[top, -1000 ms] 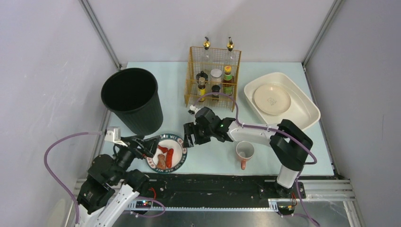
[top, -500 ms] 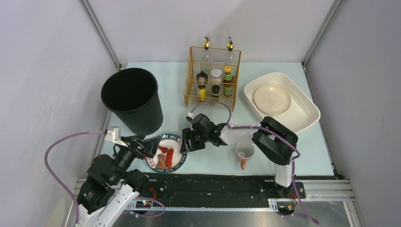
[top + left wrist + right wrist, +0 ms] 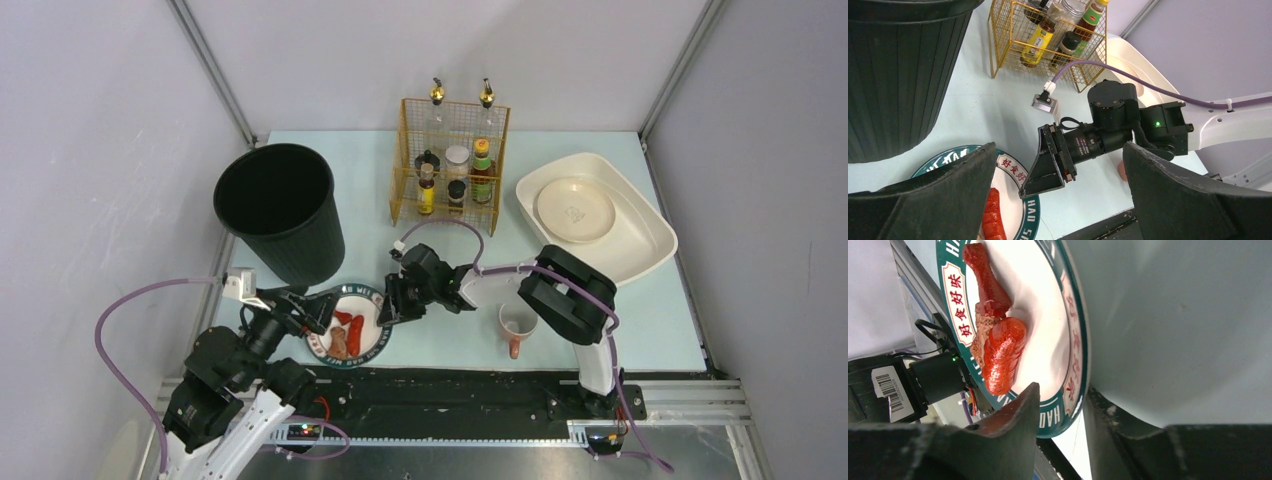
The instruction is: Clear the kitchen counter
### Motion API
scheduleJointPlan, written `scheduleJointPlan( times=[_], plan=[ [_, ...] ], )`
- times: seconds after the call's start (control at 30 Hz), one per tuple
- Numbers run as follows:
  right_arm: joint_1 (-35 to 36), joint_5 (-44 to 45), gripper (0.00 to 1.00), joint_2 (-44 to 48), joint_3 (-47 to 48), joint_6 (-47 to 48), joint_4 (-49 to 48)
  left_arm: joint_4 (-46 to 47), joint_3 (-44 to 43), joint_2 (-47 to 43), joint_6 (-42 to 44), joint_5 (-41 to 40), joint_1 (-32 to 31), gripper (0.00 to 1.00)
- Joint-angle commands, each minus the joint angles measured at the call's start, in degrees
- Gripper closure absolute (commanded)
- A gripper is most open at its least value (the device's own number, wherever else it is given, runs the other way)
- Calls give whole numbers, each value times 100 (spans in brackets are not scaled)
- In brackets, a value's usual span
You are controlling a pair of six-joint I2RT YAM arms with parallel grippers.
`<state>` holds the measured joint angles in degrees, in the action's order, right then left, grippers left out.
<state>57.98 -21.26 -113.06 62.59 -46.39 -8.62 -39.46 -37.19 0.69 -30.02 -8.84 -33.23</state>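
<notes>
The pale mint kitchen counter (image 3: pixel 365 175) carries a white plate with a green rim (image 3: pixel 368 322) near its front edge, with a red sausage, a red drumstick and a browned piece (image 3: pixel 350 335) on it. My right gripper (image 3: pixel 385 305) is at the plate's right rim. In the right wrist view its jaws (image 3: pixel 1063 390) are narrow, one over the plate (image 3: pixel 1048 315) and one outside the rim, closing on the rim. The food lies just beyond. My left gripper (image 3: pixel 315 310) is wide open and empty at the plate's left side (image 3: pixel 1058 150), looking at the right gripper (image 3: pixel 1048 165).
A black bin (image 3: pixel 275 210) stands at the back left. A gold wire rack with bottles (image 3: pixel 455 170) is at the back middle. A white oval tub (image 3: pixel 640 245) with a cream plate (image 3: pixel 575 208) is at the right. A mug (image 3: pixel 518 322) stands right of the right gripper.
My right gripper has moved left and down onto the plate's right rim and narrowed on it. The plate has shifted slightly left. The left arm has not moved.
</notes>
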Motion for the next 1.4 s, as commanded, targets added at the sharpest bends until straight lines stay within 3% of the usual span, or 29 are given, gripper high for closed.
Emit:
scheduleJointPlan(
  times=[0.0, 0.1, 0.33, 0.63, 1.37],
  plan=[
    [46, 19, 64, -221, -27, -62, 59, 224, 66, -47, 3, 17, 27, 0],
    [56, 68, 71, -232, -19, -34, 108, 225, 67, -34, -4, 19, 34, 0],
    [42, 206, 100, -211, -28, 1, 199, 219, 63, -25, -9, 2, 30, 0],
    [-16, 389, 100, 319, -28, 350, 614, 219, 79, -51, -21, -23, 27, 0],
    [-891, -676, 100, 2134, -27, 870, 1870, 232, 134, -789, -93, -358, 27, 0]
  ],
)
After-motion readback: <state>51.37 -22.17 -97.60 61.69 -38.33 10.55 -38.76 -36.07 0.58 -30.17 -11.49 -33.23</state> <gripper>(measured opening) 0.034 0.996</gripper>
